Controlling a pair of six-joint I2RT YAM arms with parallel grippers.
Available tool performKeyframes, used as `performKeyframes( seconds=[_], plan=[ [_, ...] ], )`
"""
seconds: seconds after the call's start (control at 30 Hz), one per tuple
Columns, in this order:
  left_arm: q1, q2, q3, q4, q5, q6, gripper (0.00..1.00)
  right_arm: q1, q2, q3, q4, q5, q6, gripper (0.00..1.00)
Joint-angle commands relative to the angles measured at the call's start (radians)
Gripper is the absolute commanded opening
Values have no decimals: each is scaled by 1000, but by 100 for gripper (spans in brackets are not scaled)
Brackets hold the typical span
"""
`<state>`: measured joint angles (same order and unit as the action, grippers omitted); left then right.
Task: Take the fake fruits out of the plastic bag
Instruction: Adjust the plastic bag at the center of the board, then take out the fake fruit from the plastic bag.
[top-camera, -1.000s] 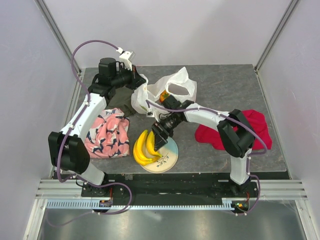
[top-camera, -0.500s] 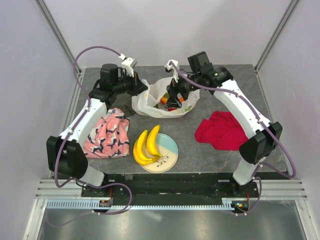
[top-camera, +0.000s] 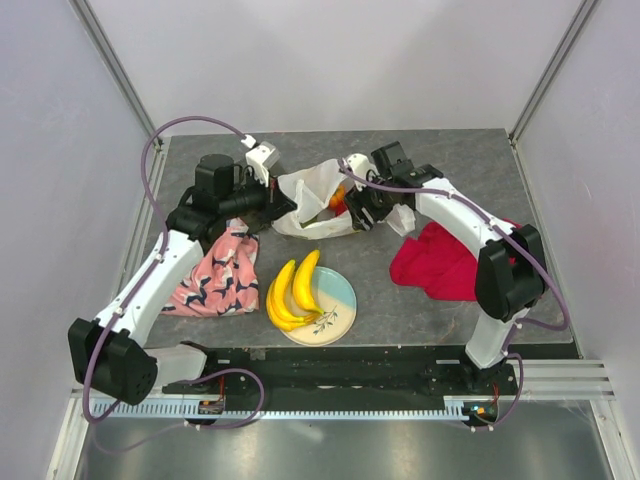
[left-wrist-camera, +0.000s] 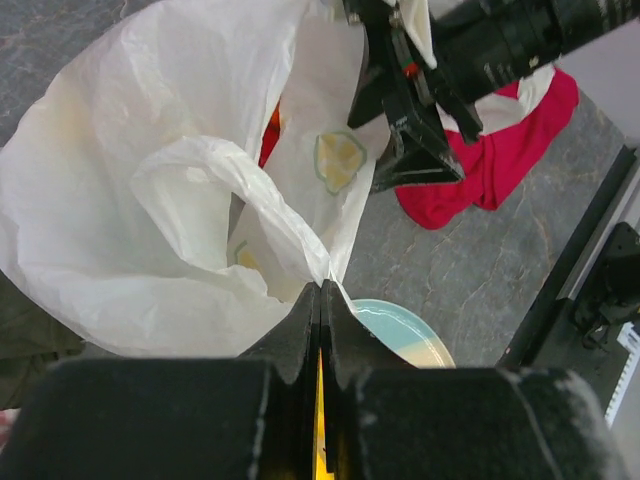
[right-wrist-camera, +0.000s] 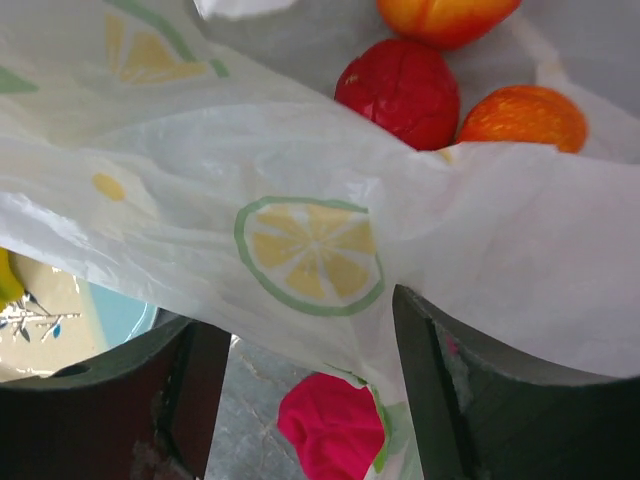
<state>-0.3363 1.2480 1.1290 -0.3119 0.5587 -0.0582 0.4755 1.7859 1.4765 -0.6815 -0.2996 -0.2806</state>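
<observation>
The plastic bag (top-camera: 310, 190) lies crumpled in the upper middle of the top view, on the grey tabletop (top-camera: 450, 160), with one arm at each side of it. The left gripper (top-camera: 272, 200) meets the bag's left edge. In the left wrist view its fingers (left-wrist-camera: 295, 330) are pressed together on a twisted fold of the thin white film, which rises out of the pinch and spreads toward the upper left of that frame.

The right gripper (top-camera: 355, 208) is at the bag's right edge, low over the mouth. In the right wrist view its two dark fingers (right-wrist-camera: 440, 400) stand apart at the bottom of the frame. A sheet of the bag printed with a lemon slice (right-wrist-camera: 310, 255) stretches across the gap between them (whether the film touches either pad cannot be told).

Above that sheet, three fake fruits sit inside the bag: a red fruit (right-wrist-camera: 400, 90), a ribbed orange fruit (right-wrist-camera: 525, 118) to its right, and an orange-yellow fruit (right-wrist-camera: 445, 12) cut off by the top edge.

Three yellow bananas (top-camera: 292, 290) lie outside the bag on the left half of a cream-and-blue plate (top-camera: 340, 300), in the lower middle of the top view. A red cloth (top-camera: 440, 265) lies right of the plate and a pink patterned cloth (top-camera: 215, 270) lies left of it, partly under the left arm.
</observation>
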Motion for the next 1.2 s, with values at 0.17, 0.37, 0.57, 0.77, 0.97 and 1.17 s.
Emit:
performKeyframes(
  seconds=[0.17,0.37,0.57,0.77,0.97,1.17],
  plan=[
    [-9,30,51,-88,-17,129,2,-26,85,387,-56,-304,-64,77],
    [-15,25,55,-90,-36,121,1,-25,150,421,-69,-236,4,70],
    [-15,45,80,-90,-60,115,1,-25,268,496,-101,-50,-51,61],
    [-15,79,104,-90,-57,106,2,-26,337,588,-169,-22,-80,61],
    [-15,77,100,-90,-54,92,2,-25,199,497,-210,-117,-161,62],
    [-15,50,104,-79,-117,21,2,-14,109,363,-214,-232,-236,58]
  ],
)
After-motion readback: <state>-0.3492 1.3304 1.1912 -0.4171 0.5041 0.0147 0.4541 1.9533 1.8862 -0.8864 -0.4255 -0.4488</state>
